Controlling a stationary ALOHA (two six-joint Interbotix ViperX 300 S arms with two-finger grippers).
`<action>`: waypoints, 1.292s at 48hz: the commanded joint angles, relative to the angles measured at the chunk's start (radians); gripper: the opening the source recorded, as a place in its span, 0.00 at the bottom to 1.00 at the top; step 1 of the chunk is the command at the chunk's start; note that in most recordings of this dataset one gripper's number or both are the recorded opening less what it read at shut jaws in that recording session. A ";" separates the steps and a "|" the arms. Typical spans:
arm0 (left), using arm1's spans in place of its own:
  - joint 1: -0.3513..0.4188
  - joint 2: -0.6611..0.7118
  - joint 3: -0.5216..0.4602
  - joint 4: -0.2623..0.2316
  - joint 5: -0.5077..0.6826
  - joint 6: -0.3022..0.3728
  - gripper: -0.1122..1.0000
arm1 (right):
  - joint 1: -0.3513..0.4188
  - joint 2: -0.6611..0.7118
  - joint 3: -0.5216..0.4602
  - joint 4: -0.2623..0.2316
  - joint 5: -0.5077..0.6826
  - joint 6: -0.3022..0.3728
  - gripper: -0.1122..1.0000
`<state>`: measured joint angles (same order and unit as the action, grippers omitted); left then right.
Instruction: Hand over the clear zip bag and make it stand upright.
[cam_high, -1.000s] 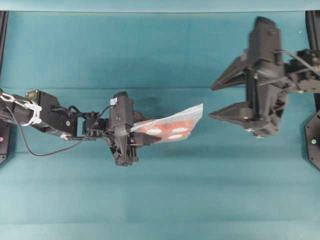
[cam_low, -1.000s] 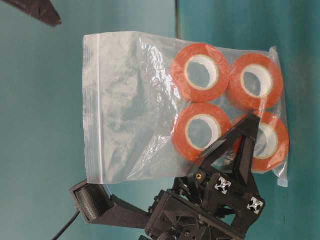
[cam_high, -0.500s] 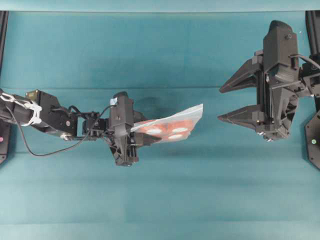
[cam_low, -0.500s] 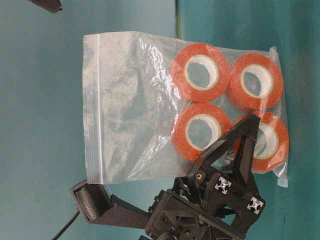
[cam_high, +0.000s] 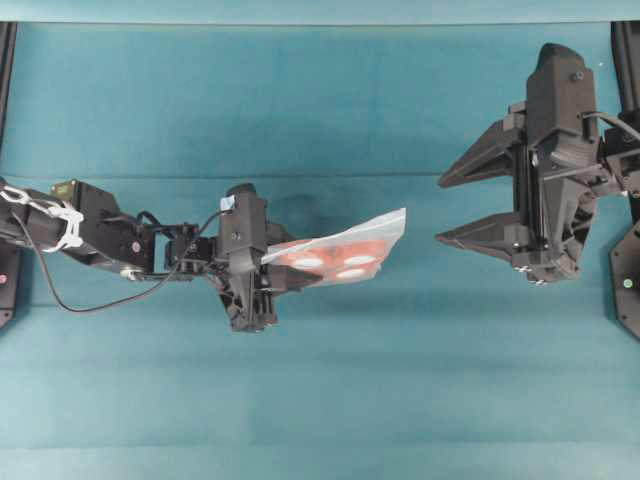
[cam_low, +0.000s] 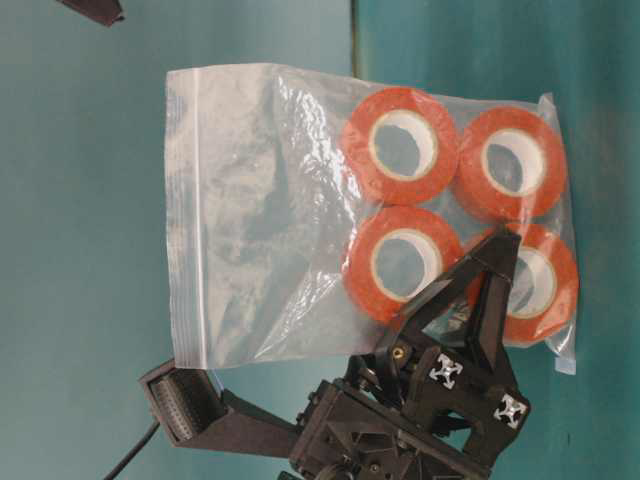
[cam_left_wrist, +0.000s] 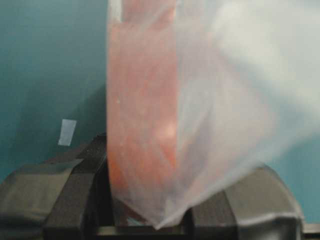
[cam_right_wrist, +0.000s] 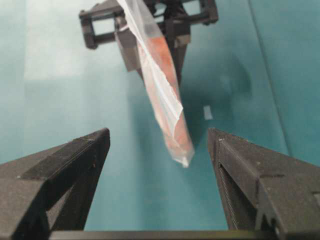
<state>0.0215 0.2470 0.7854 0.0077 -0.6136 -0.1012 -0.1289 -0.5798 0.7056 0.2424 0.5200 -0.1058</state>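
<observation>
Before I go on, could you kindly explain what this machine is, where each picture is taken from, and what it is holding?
It is a robot with two black arms over a teal table, each ending in a two-fingered gripper.

The overhead view looks straight down. The left gripper is shut on the clear zip bag, holding it in the air toward the right gripper, which stands open a short way off, not touching the bag.

The table-level view appears turned on its side. It shows the bag flat-on, with four orange tape rolls inside, gripped at the end where the rolls sit.

The left wrist view looks along that arm's own fingers: the bag fills it, blurred. The right wrist view looks out between its open fingers at the bag, edge-on. A small piece of tape lies on the table.
</observation>
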 joint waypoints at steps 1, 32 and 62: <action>-0.003 -0.014 -0.005 0.000 -0.003 0.002 0.32 | 0.003 -0.009 -0.009 -0.002 -0.011 -0.008 0.88; -0.003 -0.014 -0.003 0.002 -0.003 0.002 0.32 | 0.003 -0.009 0.002 -0.002 -0.035 -0.005 0.88; -0.003 -0.014 -0.003 0.000 -0.003 0.002 0.32 | 0.005 -0.008 0.006 -0.002 -0.044 -0.006 0.88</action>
<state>0.0199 0.2454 0.7869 0.0077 -0.6136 -0.1012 -0.1273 -0.5798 0.7210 0.2424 0.4878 -0.1058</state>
